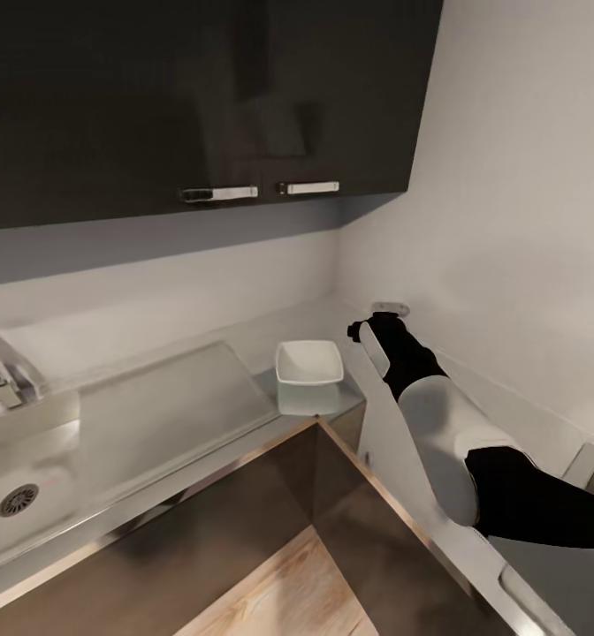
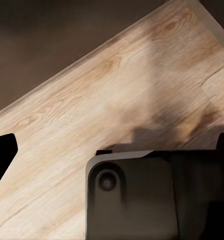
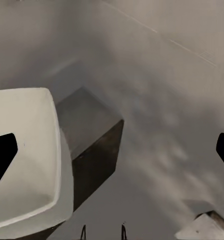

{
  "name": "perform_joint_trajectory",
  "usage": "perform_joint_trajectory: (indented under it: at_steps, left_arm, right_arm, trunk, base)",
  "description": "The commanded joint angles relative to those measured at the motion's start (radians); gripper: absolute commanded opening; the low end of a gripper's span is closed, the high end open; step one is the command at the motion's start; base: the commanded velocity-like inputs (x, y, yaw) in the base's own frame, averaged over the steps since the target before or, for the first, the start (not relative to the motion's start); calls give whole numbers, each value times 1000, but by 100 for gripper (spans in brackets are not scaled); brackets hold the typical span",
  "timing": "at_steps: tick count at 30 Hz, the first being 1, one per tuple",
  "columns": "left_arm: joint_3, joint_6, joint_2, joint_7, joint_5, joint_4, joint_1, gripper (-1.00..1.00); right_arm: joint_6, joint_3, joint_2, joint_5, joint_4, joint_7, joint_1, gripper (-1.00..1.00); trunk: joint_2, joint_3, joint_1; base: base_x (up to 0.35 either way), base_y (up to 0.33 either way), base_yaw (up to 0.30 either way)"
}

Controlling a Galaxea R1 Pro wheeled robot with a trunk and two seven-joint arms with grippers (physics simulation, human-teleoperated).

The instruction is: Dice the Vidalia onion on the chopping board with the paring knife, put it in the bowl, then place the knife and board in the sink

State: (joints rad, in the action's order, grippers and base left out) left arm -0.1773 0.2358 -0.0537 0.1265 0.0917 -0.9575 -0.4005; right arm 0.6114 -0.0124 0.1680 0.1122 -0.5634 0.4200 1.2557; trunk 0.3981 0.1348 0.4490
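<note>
Head view: the right gripper [image 1: 365, 336] is reaching over the grey table [image 1: 182, 397], the white bowl [image 1: 308, 363] sitting empty just beside it, the sink [image 1: 32, 486] well apart.

Right wrist view: fingers [image 3: 2, 152] are spread wide, holding nothing; the gripper should probably avoid bumping the bowl [image 3: 24, 160].

Left wrist view: the left gripper [image 2: 112, 150] is hanging over wooden floor [image 2: 122, 90], apparently open and empty.

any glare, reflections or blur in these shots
Head view: soft overall, the glossy dark upper cabinets carry a faint reflection, and the bowl mirrors in the shiny countertop. Left wrist view: sharp wood grain on the floor with a dark soft-edged shadow over it. Right wrist view: the wall is hazy and mottled, while the bowl's rim stays fairly crisp.
</note>
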Motion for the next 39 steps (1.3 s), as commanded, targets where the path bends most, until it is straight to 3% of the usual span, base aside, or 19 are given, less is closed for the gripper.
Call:
perform_joint_trajectory:
  at_steps: [1,6,11,15,28,33,39]
  left_arm:
    - [-5,2,-1,7,10,-1,0,100]
    - [-5,3,-1,7,9,-1,0,100]
    - [-5,2,-1,7,10,-1,0,100]
    - [-5,3,-1,7,10,-1,0,100]
    - [-5,3,-1,7,10,-1,0,100]
    - [-5,3,-1,7,10,-1,0,100]
    - [-5,2,-1,7,10,10,1,100]
  right_arm:
    - [2,-1,0,10,-1,7,0,100]
    - [1,-1,-1,10,-1,-10,-2,100]
    - [2,0,-8,7,-1,-138,-4,100]
    - [2,1,-18,6,22,-195,-4,100]
    - [-22,2,-51,10,72,-238,-4,100]
    - [-81,1,-56,6,111,-307,-4,100]
    - [-142,1,-64,4,132,-322,-4,100]
  trunk:
    - [2,2,1]
    - [2,2,1]
    - [2,2,1]
    - [2,2,1]
    - [2,2,1]
    - [2,2,1]
    - [2,2,1]
  base:
    - [199,-224,1]
    - [110,-126,0]
    - [14,-16,0]
    - [3,-3,0]
    - [0,0,0]
    - [0,0,0]
    - [0,0,0]
